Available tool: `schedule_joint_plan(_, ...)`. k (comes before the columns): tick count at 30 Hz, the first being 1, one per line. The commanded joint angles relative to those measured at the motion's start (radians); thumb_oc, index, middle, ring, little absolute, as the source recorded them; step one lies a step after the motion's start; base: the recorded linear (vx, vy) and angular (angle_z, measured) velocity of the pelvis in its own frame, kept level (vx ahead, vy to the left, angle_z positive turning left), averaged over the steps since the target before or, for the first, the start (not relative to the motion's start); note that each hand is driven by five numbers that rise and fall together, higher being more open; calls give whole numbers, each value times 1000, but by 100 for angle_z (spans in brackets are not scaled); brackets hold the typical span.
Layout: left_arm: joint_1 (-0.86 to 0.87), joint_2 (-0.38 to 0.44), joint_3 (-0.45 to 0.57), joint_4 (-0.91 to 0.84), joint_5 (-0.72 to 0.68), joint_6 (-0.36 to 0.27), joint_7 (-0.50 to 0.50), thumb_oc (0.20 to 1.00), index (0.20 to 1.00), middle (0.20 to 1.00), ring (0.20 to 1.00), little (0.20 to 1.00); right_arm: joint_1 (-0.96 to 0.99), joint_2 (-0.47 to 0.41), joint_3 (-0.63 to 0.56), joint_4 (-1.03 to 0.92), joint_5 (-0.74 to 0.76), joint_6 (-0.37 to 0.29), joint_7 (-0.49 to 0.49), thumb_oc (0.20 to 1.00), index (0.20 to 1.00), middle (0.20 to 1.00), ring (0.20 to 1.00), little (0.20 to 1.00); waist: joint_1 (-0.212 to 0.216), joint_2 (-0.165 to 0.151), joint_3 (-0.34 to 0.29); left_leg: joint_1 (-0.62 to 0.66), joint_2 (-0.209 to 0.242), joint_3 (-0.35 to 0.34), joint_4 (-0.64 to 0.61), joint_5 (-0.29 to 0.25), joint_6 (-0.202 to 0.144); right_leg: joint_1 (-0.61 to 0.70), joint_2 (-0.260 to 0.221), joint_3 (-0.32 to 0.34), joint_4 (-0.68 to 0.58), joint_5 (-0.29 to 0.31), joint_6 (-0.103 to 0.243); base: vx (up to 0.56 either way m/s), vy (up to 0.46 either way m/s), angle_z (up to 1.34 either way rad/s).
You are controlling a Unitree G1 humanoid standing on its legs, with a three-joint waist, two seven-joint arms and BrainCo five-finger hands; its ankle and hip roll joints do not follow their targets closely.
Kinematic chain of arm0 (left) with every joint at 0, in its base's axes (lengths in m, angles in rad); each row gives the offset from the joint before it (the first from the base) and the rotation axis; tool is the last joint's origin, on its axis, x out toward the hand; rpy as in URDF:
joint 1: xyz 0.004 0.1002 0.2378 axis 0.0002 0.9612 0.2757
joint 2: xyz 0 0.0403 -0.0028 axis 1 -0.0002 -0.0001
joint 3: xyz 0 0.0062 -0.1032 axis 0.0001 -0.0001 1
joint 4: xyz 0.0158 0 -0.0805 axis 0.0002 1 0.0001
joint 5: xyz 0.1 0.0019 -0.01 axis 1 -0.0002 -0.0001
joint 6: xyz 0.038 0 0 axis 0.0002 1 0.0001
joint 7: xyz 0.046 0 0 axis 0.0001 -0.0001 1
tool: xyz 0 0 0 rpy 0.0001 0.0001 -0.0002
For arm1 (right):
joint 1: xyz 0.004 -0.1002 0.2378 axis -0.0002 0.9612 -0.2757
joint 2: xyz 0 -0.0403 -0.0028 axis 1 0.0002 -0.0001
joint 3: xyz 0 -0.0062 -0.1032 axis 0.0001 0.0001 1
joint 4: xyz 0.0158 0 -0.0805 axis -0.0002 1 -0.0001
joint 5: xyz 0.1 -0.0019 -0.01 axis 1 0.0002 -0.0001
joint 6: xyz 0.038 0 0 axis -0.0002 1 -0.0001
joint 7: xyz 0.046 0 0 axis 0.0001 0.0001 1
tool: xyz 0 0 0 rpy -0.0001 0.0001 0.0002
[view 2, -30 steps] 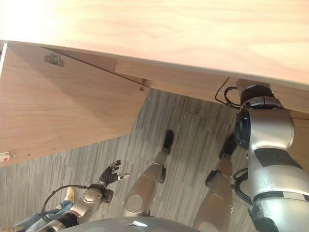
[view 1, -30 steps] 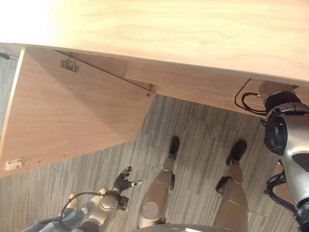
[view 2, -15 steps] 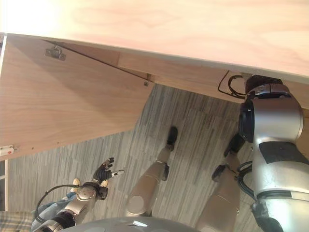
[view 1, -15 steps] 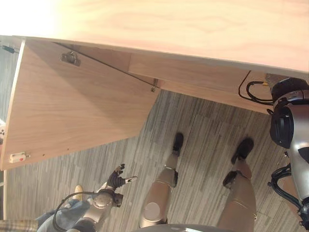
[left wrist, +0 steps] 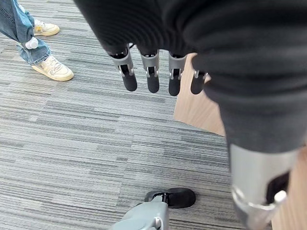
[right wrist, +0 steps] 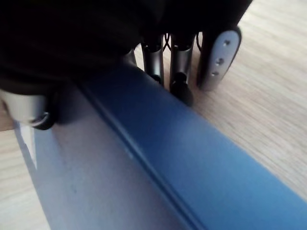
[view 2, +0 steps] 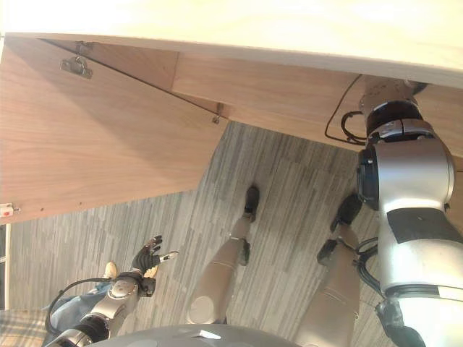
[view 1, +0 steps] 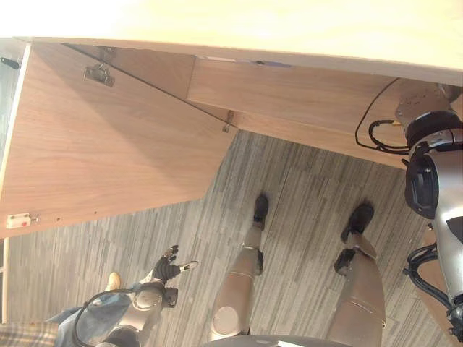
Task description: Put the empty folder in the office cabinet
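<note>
The blue folder (right wrist: 158,158) lies against a light wood surface inside the cabinet, seen in the right wrist view. My right hand (right wrist: 180,62) is shut on it, fingers curled over its long edge and the thumb on the flat side. In the eye views my right forearm (view 1: 427,137) reaches up under the cabinet's wooden top (view 1: 275,22), which hides the hand. The cabinet door (view 1: 108,144) stands swung open on the left. Low beside me, my left hand (view 1: 168,269) hangs over the floor, open and holding nothing, with its fingers (left wrist: 151,72) straight.
Grey striped carpet (view 1: 304,210) covers the floor in front of the cabinet. A person in jeans and pale shoes (left wrist: 50,69) stands close by my left arm, also seen at the lower left (view 1: 112,280). The door's lower corner (left wrist: 196,110) is near my left hand.
The whole picture has shifted a little as the camera moved. My left hand has drifted slightly left. The right arm stays reaching into the cabinet.
</note>
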Motion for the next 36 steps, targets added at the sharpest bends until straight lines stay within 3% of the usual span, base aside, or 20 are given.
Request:
schedule_joint_plan(1,-52,64,-44,54,-14,2,28,1000,1000,1000,1000,1000,5,-87,97,-64,-109,-25,93,200,200,200,200,200,60,-6,23,200,66,14,-37,-18,-65,34,-12,23,32,-52,89,0,0,0)
schedule_joint_plan(2,-54,60,-43,56,-17,3,29,1000,1000,1000,1000,1000,2,-82,95,-65,-106,-27,93,200,200,200,200,200,58,-6,24,202,65,15,-37,-17,-64,36,-13,25,29,-50,90,-32,33,-4)
schedule_joint_plan(3,-58,56,-43,62,-22,5,36,1000,1000,1000,1000,1000,-8,-77,92,-61,-92,-25,94,533,533,533,533,533,56,-6,27,202,60,16,-37,-21,-62,36,-15,26,22,-42,90,57,35,-3)
schedule_joint_plan(4,-59,56,-42,62,-22,5,36,1000,1000,1000,1000,1000,-10,-76,93,-60,-91,-24,95,1000,1000,1000,1000,1000,57,-5,20,212,62,16,-37,-41,-62,44,-12,38,26,-73,103,-58,55,-1)
schedule_joint_plan(5,-63,54,-44,69,-26,6,41,1000,1000,1000,1000,1000,-29,-70,97,-54,-75,-17,97,1000,1000,1000,1000,1000,56,-6,33,204,54,19,-37,-21,-62,37,-16,33,12,-33,92,-42,45,0)
schedule_joint_plan(8,-62,54,-46,68,-28,8,40,1000,1000,1000,1000,1000,-40,-66,106,-55,-68,-13,102,1000,1000,1000,1000,1000,55,-6,37,203,48,21,-37,-23,-61,42,-18,38,-8,-20,96,-29,46,-3)
schedule_joint_plan(9,-201,28,-65,101,-47,25,97,1000,1000,1000,1000,1000,-42,-2,123,-71,-75,-21,94,1000,1000,1000,1000,1000,36,-15,30,210,50,29,-37,-40,-65,47,-12,53,-13,-38,108,-10,108,-4)
schedule_joint_plan(10,-245,20,-72,128,-71,27,102,1000,1000,1000,1000,1000,-47,37,131,-85,-92,-4,69,1000,1000,1000,1000,1000,21,-20,47,204,45,41,-37,-26,-69,38,-15,53,-27,-4,101,-18,99,0)
schedule_joint_plan(21,-219,14,-73,60,-103,37,102,1000,1000,1000,1000,1000,-34,109,195,-49,-131,47,82,1000,1000,1000,1000,1000,1,-56,80,230,11,91,-35,-55,-40,95,-10,93,-169,92,114,-39,69,-15)
schedule_joint_plan(27,-291,-1,-93,86,-97,43,121,1000,1000,1000,1000,1000,-23,157,148,-5,-134,78,75,1000,1000,1000,1000,1000,-38,-98,122,195,-32,110,112,-141,-15,147,-24,131,-228,137,116,-47,46,-9)
schedule_joint_plan(36,-354,-28,-115,120,-83,48,145,1000,1000,1000,1000,1000,26,199,105,-6,-151,75,42,1000,1000,1000,1000,1000,-72,-116,135,198,-58,117,167,-187,-4,202,-45,141,-274,169,123,-19,36,0)
